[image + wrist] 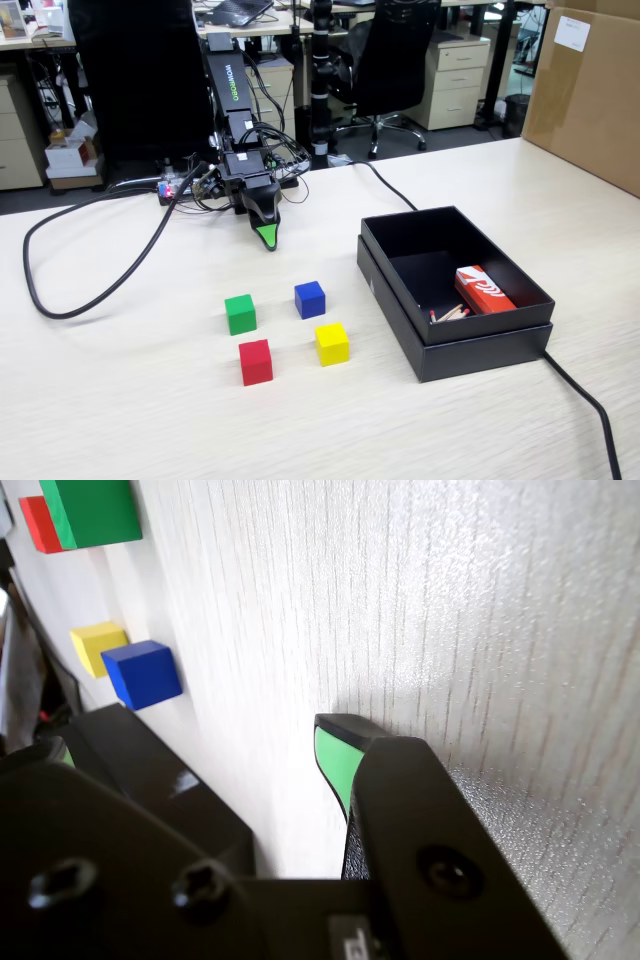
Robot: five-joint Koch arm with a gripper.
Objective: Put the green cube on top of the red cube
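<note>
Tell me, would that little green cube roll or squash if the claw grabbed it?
Probably neither. The green cube has flat faces and sharp edges, so it should sit still rather than roll. It looks solid and matte, so likely stiff and not slippery. Being small, it is probably light.

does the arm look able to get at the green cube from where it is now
Probably yes: the green cube sits apart from its neighbours on open table ahead of the gripper, and nothing lies between them. The red cube is behind it.

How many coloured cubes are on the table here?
4, in a square: green cube back left, blue cube back right, red cube front left, yellow cube front right in the fixed view. None seems hidden.
</note>
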